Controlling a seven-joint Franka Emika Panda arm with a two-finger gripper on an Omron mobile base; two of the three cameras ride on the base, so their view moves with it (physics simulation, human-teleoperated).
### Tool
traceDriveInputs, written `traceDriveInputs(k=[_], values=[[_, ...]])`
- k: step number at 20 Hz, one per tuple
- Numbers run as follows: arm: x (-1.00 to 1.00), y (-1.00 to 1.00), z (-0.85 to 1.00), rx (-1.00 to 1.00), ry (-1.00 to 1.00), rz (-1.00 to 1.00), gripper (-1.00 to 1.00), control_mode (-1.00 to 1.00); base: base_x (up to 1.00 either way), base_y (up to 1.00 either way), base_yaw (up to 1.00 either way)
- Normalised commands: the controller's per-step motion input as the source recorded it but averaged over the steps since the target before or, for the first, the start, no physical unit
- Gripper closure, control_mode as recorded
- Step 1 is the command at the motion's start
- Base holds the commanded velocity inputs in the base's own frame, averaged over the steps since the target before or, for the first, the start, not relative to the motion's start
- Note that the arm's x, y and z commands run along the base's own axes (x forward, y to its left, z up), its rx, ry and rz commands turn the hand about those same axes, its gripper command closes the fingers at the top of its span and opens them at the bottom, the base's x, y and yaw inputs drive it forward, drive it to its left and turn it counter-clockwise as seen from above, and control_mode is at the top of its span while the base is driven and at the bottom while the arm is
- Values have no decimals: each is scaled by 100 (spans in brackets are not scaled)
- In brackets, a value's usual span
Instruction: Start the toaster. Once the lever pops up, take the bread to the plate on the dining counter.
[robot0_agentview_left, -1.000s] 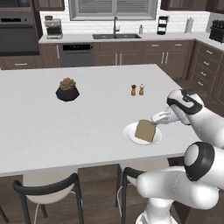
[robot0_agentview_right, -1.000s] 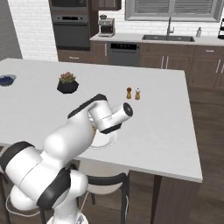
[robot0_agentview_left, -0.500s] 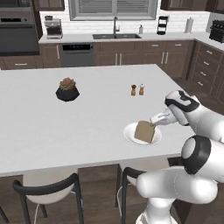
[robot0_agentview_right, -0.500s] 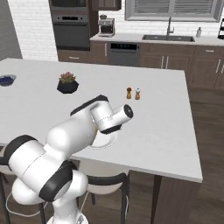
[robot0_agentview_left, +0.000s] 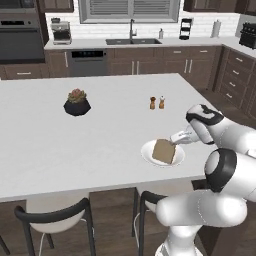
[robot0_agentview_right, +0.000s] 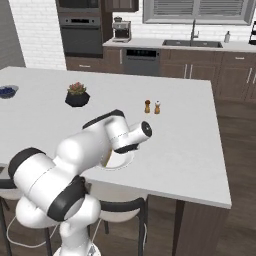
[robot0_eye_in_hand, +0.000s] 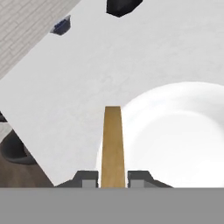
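My gripper (robot0_agentview_left: 173, 140) is shut on the bread (robot0_agentview_left: 164, 151), a golden-brown slice held by its upper right edge. The slice leans over the white plate (robot0_agentview_left: 148, 150), its lower edge at or just above the plate's surface. The plate sits on the white dining counter (robot0_agentview_left: 75, 140), near the front edge. In the hand view the bread (robot0_eye_in_hand: 112, 140) is edge-on between the two fingertips (robot0_eye_in_hand: 85, 178), with the plate (robot0_eye_in_hand: 183, 131) below and to the right. In the right base view my arm covers most of the plate (robot0_agentview_right: 121, 162). The toaster is at the far right of the left base view.
A small potted plant (robot0_agentview_left: 77, 102) and a pair of salt and pepper shakers (robot0_agentview_left: 157, 103) stand farther back on the counter. A dark blue bowl (robot0_agentview_right: 7, 91) sits at the far left. Stools (robot0_agentview_left: 55, 220) are tucked under the near edge.
The arm's elbow has shifted slightly. The bread stays gripped over the plate in nearly the same place.
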Motion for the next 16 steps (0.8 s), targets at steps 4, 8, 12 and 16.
traceDriveInputs(k=[4,8,12,16], values=[[33,0,-3,0,0,0,100,-100,0,0,0],[27,0,-7,0,0,0,100,-100,0,0,0],[17,0,-14,0,0,0,100,-100,0,0,0],[6,0,-16,0,0,0,100,-100,0,0,0]])
